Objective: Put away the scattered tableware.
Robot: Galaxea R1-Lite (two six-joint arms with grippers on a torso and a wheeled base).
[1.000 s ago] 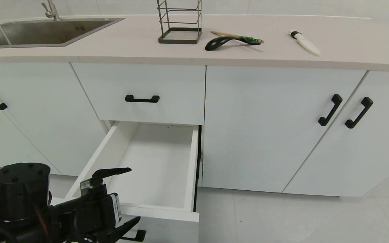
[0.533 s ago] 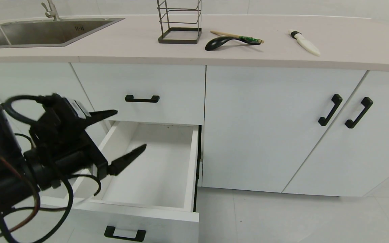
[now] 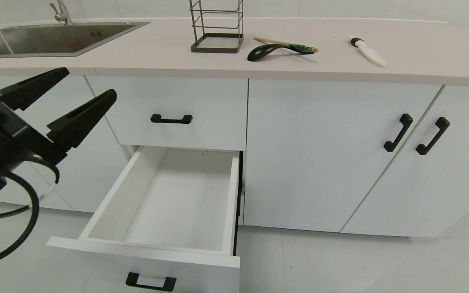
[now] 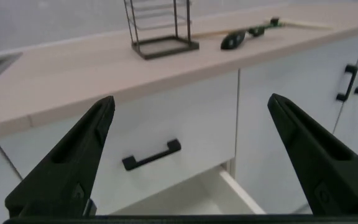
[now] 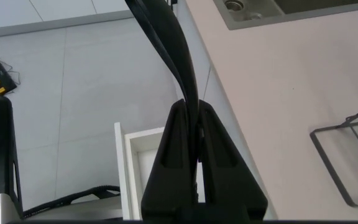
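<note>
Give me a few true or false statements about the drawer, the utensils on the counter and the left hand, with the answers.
1. The lower drawer is pulled out. True.
2. The black spoon lies in the sink. False: it lies on the counter, beside the wire rack.
3. The left hand is open. True.
4. The left hand holds the white knife. False: the knife lies on the counter, to the right of the spoon.
</note>
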